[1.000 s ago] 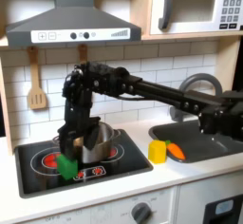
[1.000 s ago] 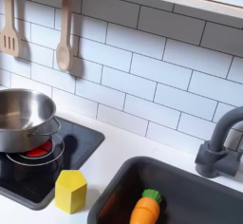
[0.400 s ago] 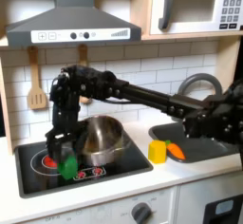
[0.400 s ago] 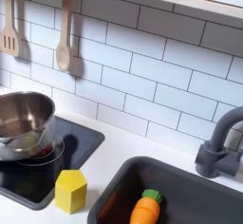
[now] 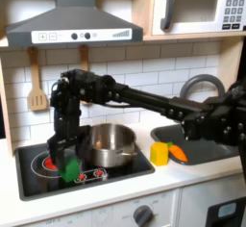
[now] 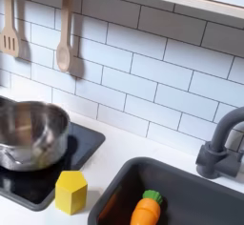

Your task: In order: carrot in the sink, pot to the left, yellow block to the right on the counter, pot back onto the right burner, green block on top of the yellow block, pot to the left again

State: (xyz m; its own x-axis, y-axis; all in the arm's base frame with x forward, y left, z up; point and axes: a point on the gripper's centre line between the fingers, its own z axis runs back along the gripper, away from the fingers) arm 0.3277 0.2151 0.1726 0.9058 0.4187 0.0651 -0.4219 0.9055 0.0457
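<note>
The pot point(image 5: 109, 146) sits on the black cooktop point(image 5: 137, 161), toward the first exterior view's right, and covers whatever ring lies beneath it. The carrot point(image 5: 178, 153) already lies in the sink point(image 5: 213, 150). The yellow block point(image 5: 159, 153) stands on the bench point(image 5: 187, 176) just beside the sink. The green block point(image 5: 67, 166) is on the cooktop, not stacked. From this I judge the step in hand to be the push of the pot onto the right burner.

The arm reaches across from the first exterior view's right. The gripper point(image 5: 65, 146) hangs at the pot's left side, just above the green block. Its jaws are wide apart and it grips nothing.

To do the push well, the gripper should press low on the pot's wall, not on the rim, so that the pot slides flat rather than tips. The push should be slow and straight. It should end with the pot fully on the cooktop, well short of the yellow block. The green block should not be dragged along.

Counted:
- one bench
- one cooktop, with one red ring point(image 5: 38, 160) uncovered
- one sink, with one faucet point(image 6: 221, 145)
- one pot
- two wooden utensils point(image 6: 64, 33) on the tiled wall in the second exterior view
- one yellow block
- one green block
- one carrot
</note>
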